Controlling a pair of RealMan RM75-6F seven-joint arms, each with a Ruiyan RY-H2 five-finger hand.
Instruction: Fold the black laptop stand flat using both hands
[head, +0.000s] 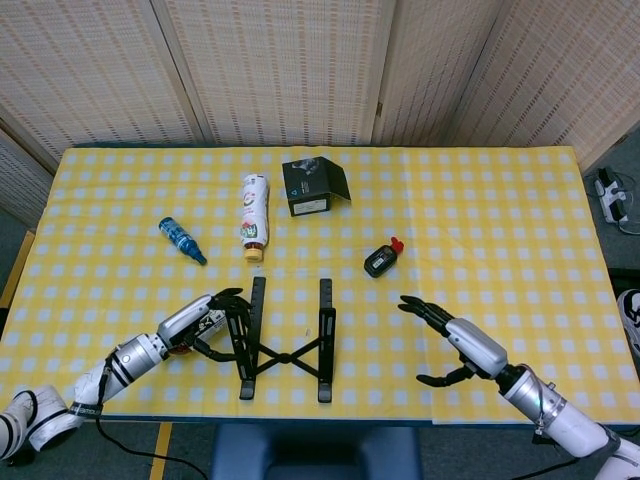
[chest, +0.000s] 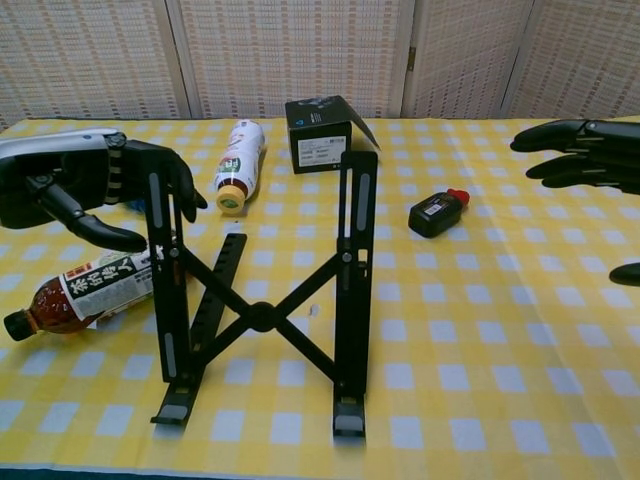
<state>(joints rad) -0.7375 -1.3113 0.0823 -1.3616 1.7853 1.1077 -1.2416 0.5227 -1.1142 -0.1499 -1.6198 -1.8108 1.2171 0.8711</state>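
The black laptop stand (chest: 262, 300) sits near the front edge of the bench (head: 500, 230), a little left of centre, with its two side rails propped up and the crossed struts between them spread wide. It is not folded at all; the whole closing motion remains to be done.

The left hand (chest: 95, 190) is at the upper end of the stand's left rail, fingers (chest: 170, 170) curled over the top of the rail and thumb reaching in below. It looks to be touching or loosely gripping the rail, though a firm grip cannot be confirmed. The right hand (head: 452, 337) hangs well apart from the right rail, fingers spread, holding nothing.

By my reading, the right hand must first reach its rail; then both can press the rails together.

A tea bottle (chest: 80, 292) lies just beside the left rail. Farther back lie a white bottle (head: 254, 214), a small blue bottle (head: 182, 240), a black box (head: 312, 186) and a small black device (head: 381, 260).
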